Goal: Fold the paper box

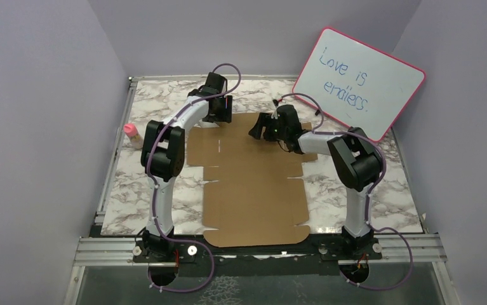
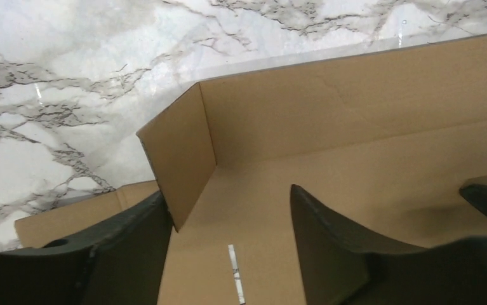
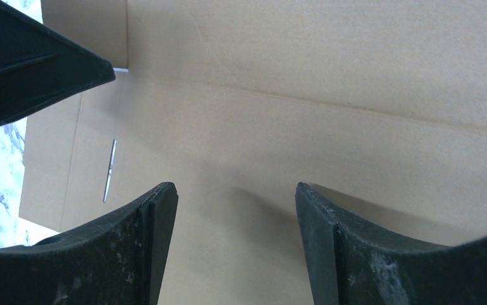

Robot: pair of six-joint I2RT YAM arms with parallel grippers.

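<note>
Cardboard paper box (image 1: pixel 253 190) is laid mostly flat, far corner flap (image 2: pixel 180 159) raised. Left gripper (image 2: pixel 228 194) and right gripper (image 3: pixel 234 187) are spread, empty; the far wall is judged next to be stood up.

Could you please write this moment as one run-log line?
paper box mostly flat, corner flap upright | left claw open beside flap | right claw open above cardboard, empty

Colours and patterns of the work area
Paper box (image 1: pixel 253 184): plain brown. Table (image 1: pixel 386 190): white marble with grey-brown veining. Whiteboard (image 1: pixel 380 86): white, pink frame, blue handwriting. Bottle (image 1: pixel 133 135): pink cap. Arm cables (image 1: pixel 228 67): purple. Walls (image 1: pixel 37 127): pale lavender.
</note>
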